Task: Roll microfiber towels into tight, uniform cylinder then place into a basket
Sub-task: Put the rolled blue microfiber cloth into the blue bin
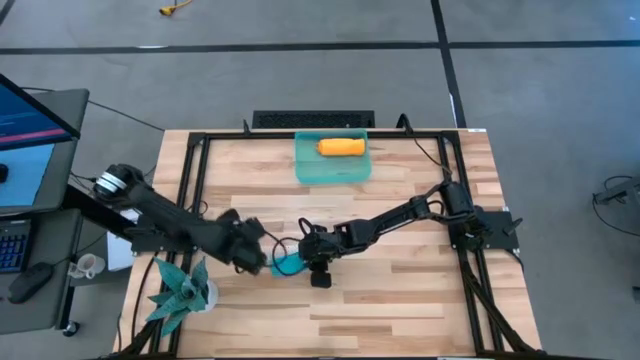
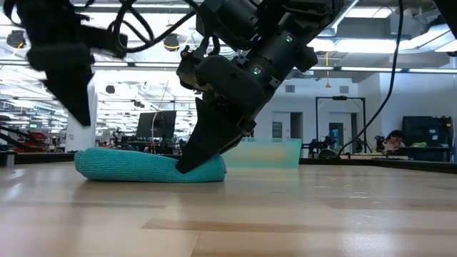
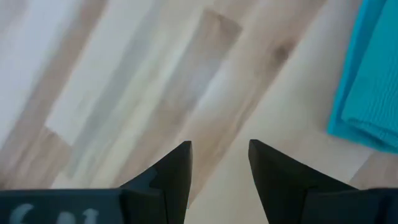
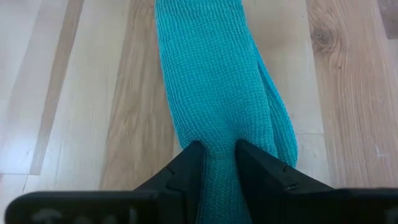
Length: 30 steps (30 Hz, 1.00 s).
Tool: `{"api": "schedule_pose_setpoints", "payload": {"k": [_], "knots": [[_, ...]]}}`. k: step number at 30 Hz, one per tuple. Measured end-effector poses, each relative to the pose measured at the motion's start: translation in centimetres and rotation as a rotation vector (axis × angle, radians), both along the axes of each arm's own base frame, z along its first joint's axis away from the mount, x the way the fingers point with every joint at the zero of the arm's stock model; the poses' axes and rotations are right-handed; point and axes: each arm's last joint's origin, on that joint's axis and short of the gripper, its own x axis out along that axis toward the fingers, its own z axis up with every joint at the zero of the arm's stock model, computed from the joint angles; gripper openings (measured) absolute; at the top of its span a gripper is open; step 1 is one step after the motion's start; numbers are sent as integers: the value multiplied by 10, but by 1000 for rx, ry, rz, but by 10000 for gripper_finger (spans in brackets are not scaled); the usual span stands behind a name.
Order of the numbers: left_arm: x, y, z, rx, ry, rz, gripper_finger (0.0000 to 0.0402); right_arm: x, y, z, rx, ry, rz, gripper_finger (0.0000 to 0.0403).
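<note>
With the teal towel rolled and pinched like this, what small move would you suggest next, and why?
Probably lift it slightly. The right pincer is shut on one end of the rolled teal towel, which lies on the table. The left pincer hangs open beside it. The orange towel already lies in the basket.

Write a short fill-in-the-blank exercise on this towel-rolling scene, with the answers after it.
1. The rolled orange towel lies inside the ____.
2. The right gripper has its jaws shut on the ____ towel.
3. The left gripper hangs above bare table with its jaws ____.
4. The spiky teal plant stands on the side of the ____ arm.

Missing words: basket; teal; open; left
</note>
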Motion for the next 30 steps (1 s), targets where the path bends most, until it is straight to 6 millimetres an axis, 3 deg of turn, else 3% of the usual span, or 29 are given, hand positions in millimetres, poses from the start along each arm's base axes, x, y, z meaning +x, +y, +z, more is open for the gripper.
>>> {"api": "schedule_pose_setpoints", "payload": {"k": [8, 13, 23, 30], "knots": [[-31, 20, 55, -29, -210, 8, 154, 0, -2, 0, -5, -1, -2, 128], [-46, 21, 74, 3, -368, -6, 154, 0, -1, 0, -5, -1, -1, 127], [-23, -5, 50, -53, -540, -186, 155, 0, -1, 0, -6, -2, -2, 128], [-16, -5, 21, -110, -474, -62, 201, 0, -1, 0, -7, -2, -3, 128]]}}
